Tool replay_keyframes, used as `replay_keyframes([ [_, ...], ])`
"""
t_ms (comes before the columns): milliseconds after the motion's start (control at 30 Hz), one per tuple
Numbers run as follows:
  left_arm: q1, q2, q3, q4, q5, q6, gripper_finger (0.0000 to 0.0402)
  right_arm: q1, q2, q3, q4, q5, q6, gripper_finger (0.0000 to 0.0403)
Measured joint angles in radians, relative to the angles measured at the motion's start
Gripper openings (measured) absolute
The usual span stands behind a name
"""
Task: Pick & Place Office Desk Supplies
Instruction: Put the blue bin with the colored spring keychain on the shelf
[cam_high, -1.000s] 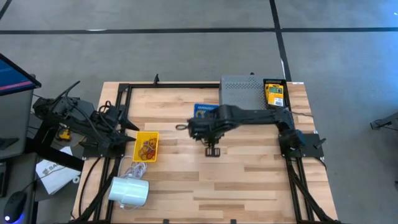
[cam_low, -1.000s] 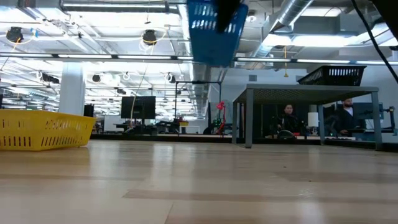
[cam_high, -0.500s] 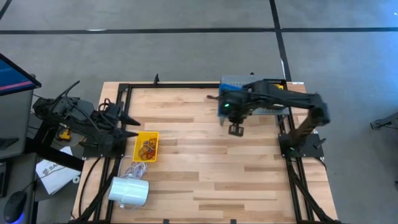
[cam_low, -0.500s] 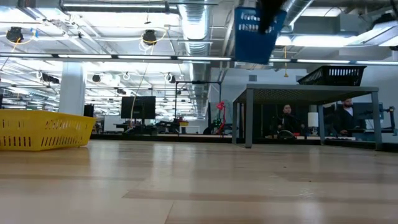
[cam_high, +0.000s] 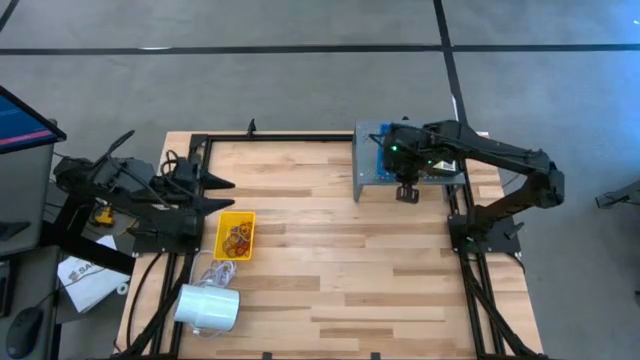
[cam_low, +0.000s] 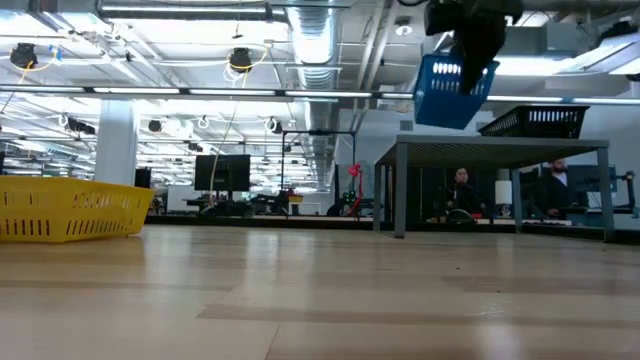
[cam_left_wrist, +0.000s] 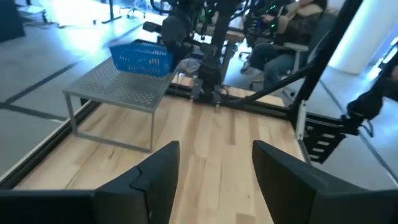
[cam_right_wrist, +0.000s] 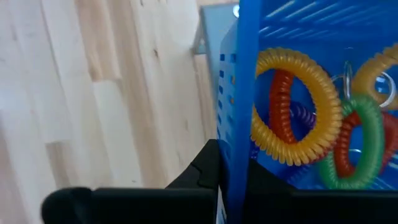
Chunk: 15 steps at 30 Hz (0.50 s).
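Observation:
My right gripper is shut on a blue plastic basket above the grey perforated shelf at the table's far right. The right wrist view shows coiled yellow, orange, green and purple bands and metal rings in the basket. A yellow basket of rubber bands stands on the table at the left. My left gripper is open and empty beside it, near the left edge; its fingers also show in the left wrist view. The crayon boxes are hidden. My right gripper pinches the blue basket's side wall at its rim, one finger outside and the other inside. The basket hangs tilted below the gripper, lifted clear of the shelf.
A white cylinder with a cord lies at the table's near left. A black basket stands on the shelf's top toward its right end. Bare wood lies between the yellow basket and the shelf. People sit in the room beyond the table.
My right gripper has carried the blue basket from the middle of the table toward the right and far edges, to above the grey shelf. The basket has stayed tilted. My left gripper has shifted a little toward the far edge.

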Motion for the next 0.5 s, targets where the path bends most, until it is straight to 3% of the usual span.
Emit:
replay_keyframes([
  [500, 0.070, 0.151, 0.000, 0.048, -0.001, -0.009, 0.0197, -0.211, 0.002, -0.021, -0.012, -0.075, -0.265, 0.0000],
])
